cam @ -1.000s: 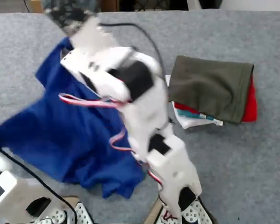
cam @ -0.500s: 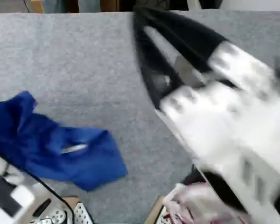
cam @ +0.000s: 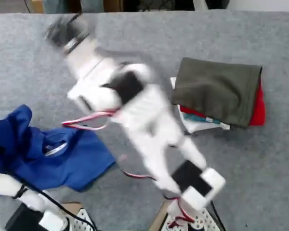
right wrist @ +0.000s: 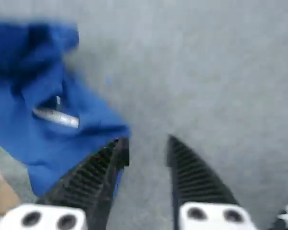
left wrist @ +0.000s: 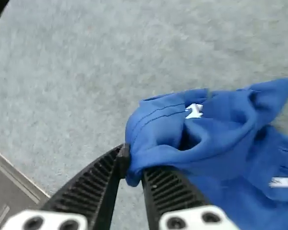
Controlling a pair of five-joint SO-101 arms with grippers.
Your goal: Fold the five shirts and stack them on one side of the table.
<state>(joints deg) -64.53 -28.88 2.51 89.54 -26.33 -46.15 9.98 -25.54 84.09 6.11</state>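
A crumpled blue shirt (cam: 53, 156) lies at the table's near left. My left gripper (left wrist: 133, 167) is shut on a folded edge of the blue shirt (left wrist: 216, 139), and its white arm (cam: 5, 185) sits at the near-left corner. My right arm (cam: 144, 115) stretches, blurred, from the near middle toward the far left. My right gripper (right wrist: 146, 146) is open above bare grey table, just past the blue shirt (right wrist: 33, 115), with nothing between its fingers. On the right stands a stack of folded shirts, an olive one (cam: 216, 89) on top of a red one (cam: 258, 109) and a white one (cam: 195, 124).
The grey table cover (cam: 33, 62) is bare at the far left and behind the right arm. Both arm bases (cam: 183, 219) stand at the near edge. A brown edge (left wrist: 9, 191) runs beside the table in the left wrist view.
The blue shirt, spread wide and lifted a second ago, now lies bunched at the near left. The right arm swung across the view to the right and back, and now stretches toward the far left.
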